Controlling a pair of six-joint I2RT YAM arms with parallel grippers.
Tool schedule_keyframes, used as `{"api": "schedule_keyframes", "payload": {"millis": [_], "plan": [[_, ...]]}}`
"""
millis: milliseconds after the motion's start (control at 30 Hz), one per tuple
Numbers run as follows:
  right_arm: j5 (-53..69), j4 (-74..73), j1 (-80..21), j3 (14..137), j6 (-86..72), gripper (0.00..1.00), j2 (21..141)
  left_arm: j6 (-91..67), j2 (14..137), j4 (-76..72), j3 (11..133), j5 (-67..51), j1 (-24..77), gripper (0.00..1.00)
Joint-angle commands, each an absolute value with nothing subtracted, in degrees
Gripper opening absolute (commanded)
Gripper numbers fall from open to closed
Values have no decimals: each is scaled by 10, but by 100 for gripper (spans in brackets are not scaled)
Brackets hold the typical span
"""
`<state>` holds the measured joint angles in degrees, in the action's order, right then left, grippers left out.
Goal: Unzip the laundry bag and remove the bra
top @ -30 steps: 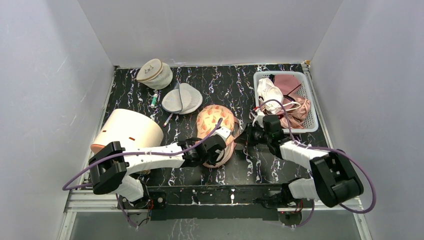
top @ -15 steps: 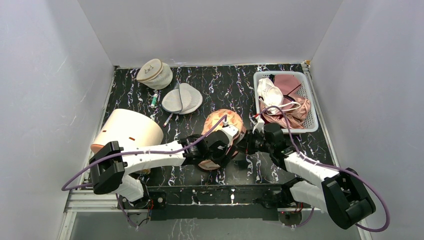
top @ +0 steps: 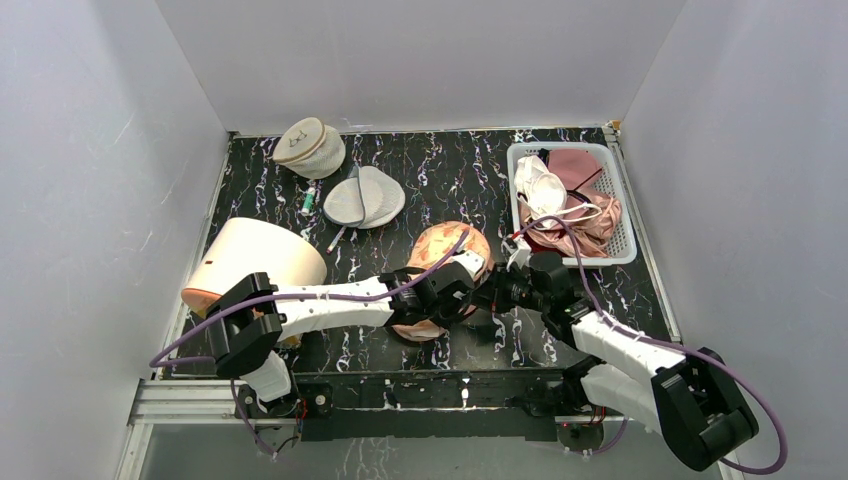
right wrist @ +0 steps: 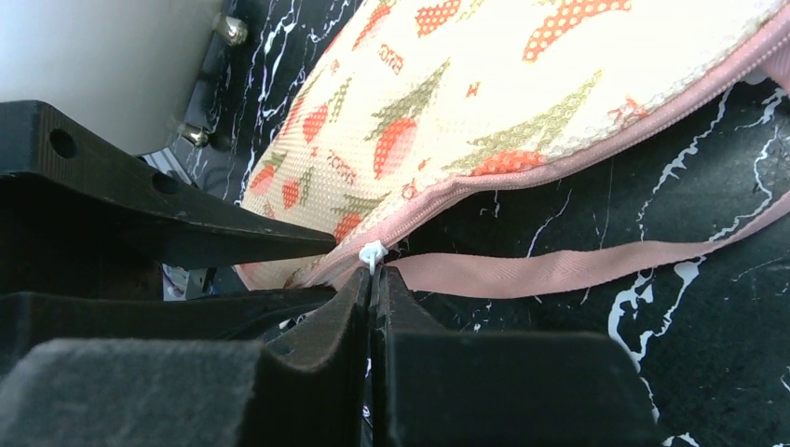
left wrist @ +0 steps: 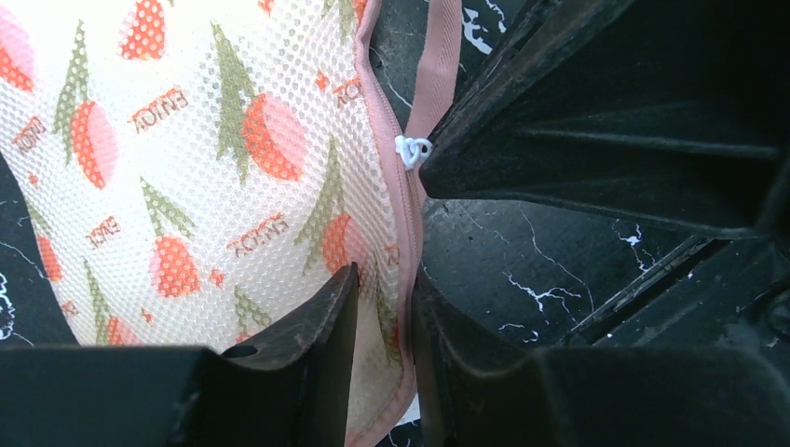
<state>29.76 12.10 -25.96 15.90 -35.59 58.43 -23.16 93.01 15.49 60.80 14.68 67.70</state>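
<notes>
The soft, light, floppy bag (top: 447, 243) lies on the tabletop (top: 450, 170), its pink zip edge (left wrist: 402, 219) between the left tool's closing fingers and the tiny white pull (right wrist: 372, 253) pinched by the right tool (right wrist: 374, 276), likely the surest hold since mesh bunches.

Top camera high behind the near edge, looking down over the desk (top: 450, 170), wrist cameras close-up from opposite sides, sharing the laundry bag (left wrist: 186, 168) zipper edge
</notes>
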Motion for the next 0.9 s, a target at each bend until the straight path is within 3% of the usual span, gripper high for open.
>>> {"api": "schedule_keyframes", "payload": {"millis": [0,267,500,867], "plan": [[280,152,-263,161,-362,0,570,-232,905,173,610,178,679,21],[227,138,-262,177,-359,0,581,-241,865,192,584,196,679,0],[169,87,-239,228,-326,0,609,-241,811,220,550,238,680,0],[211,88,-149,283,-273,0,732,-249,754,259,505,294,679,0]]}}
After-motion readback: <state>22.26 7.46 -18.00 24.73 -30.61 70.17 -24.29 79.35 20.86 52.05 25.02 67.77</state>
